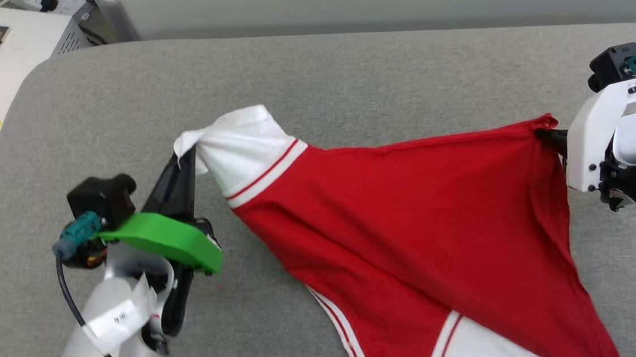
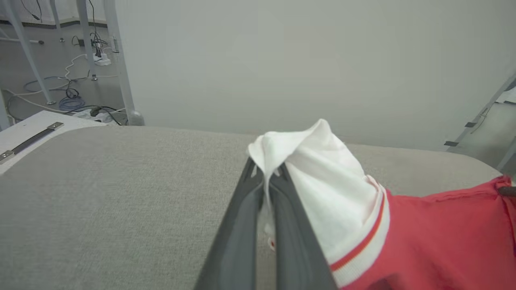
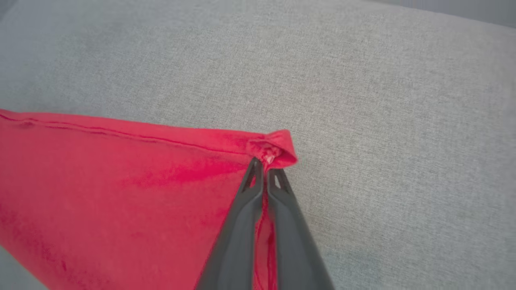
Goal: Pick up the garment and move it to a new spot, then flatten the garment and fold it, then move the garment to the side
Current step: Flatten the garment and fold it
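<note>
**Cushion** (image 1: 343,68): a broad, flat pad of coarse grey woven cloth with rounded corners. It spreads beneath and beyond the left gripper (image 1: 193,152) and right gripper (image 1: 544,137) and appears to be the work surface.

**Shirt** (image 1: 411,205): soft red knit, pulled into a taut upper edge between the two grippers. The rest drapes in loose diagonal folds down onto the cushion, nearer the robot than either gripper. Holding it at two far-apart points is probably meant to spread it for carrying and laying flat.

**Sleeve** (image 1: 247,144): white, with a red-and-white striped band, bunched into a cone at the left gripper's tips.

**Left gripper** (image 2: 264,171): long dark fingers closed on the sleeve's end, with cloth pinched between them.

**Right gripper** (image 3: 264,167): fingers closed on a puckered red corner of the shirt, likely its hem.
</note>
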### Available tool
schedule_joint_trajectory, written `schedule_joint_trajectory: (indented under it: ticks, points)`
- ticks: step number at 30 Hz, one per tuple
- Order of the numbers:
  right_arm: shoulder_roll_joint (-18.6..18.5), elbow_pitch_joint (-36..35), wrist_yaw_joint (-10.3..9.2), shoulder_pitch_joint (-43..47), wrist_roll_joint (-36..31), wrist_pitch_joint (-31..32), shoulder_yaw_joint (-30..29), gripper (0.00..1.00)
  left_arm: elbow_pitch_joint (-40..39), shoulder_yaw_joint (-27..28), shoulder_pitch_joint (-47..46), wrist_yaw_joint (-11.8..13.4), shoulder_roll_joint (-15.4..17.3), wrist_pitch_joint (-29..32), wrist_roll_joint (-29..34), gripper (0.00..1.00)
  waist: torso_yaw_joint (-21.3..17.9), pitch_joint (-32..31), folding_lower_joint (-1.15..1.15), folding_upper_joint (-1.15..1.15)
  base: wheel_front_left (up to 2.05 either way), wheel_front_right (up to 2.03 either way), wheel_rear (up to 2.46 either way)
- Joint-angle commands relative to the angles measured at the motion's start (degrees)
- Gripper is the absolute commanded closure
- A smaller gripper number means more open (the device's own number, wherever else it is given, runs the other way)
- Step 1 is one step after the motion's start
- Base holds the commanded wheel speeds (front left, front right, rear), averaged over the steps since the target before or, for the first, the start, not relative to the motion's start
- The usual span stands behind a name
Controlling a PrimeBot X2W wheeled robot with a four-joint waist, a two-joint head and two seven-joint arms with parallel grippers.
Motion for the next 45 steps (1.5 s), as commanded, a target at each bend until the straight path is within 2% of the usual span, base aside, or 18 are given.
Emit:
schedule_joint_trajectory:
  ticks: [1, 6, 12, 22, 29, 36, 45]
  points:
    - [0.7, 0.4, -0.02, -1.5, -0.9, -1.2, -0.7, 1.00, 0.8, 0.5, -3.1, -0.6, 0.7, 0.5, 0.1, 1.00, -2.7, -2.6, 0.00, 0.00, 0.00, 0.00, 0.00]
    - [3.0, 2.7, -0.02, -5.4, -4.5, -4.8, -3.1, 1.00, 8.3, 0.5, -14.0, -3.0, 1.9, 2.8, -0.2, 1.00, -4.3, -2.8, 0.00, 0.00, 0.00, 0.00, 0.00]
    - [5.8, 6.6, -0.02, -14.6, -9.1, -8.9, -5.7, 1.00, 19.6, 0.2, -29.9, -4.8, 2.4, 2.6, 0.8, 1.00, -6.2, 0.3, 0.00, 0.00, 0.00, 0.00, 0.00]
    - [7.9, 14.6, -0.02, -35.0, -17.1, -18.2, -10.6, 1.00, 35.3, -1.7, -56.6, -6.2, 4.9, -0.3, 5.4, 1.00, -7.5, 9.0, 0.00, 0.00, 0.00, 0.00, 0.00]
    - [7.7, 19.8, -0.02, -48.4, -22.5, -23.1, -10.6, 1.00, 42.3, -4.3, -72.0, -6.7, 5.4, -1.4, 8.5, 1.00, -7.3, 16.8, 0.00, 0.00, 0.00, 0.00, 0.00]
    - [9.8, 25.9, -0.02, -55.9, -24.3, -29.0, -10.3, 1.00, 49.2, -4.0, -79.3, -6.5, 5.0, -2.9, 8.2, 1.00, -7.8, 22.0, 0.00, 0.00, 0.00, 0.00, 0.00]
    - [11.9, 32.8, -0.02, -57.2, -22.1, -33.0, -6.4, 1.00, 56.7, -2.8, -78.3, -7.1, 3.6, -5.8, 4.8, 1.00, -7.5, 26.0, 0.00, 0.00, 0.00, 0.00, 0.00]
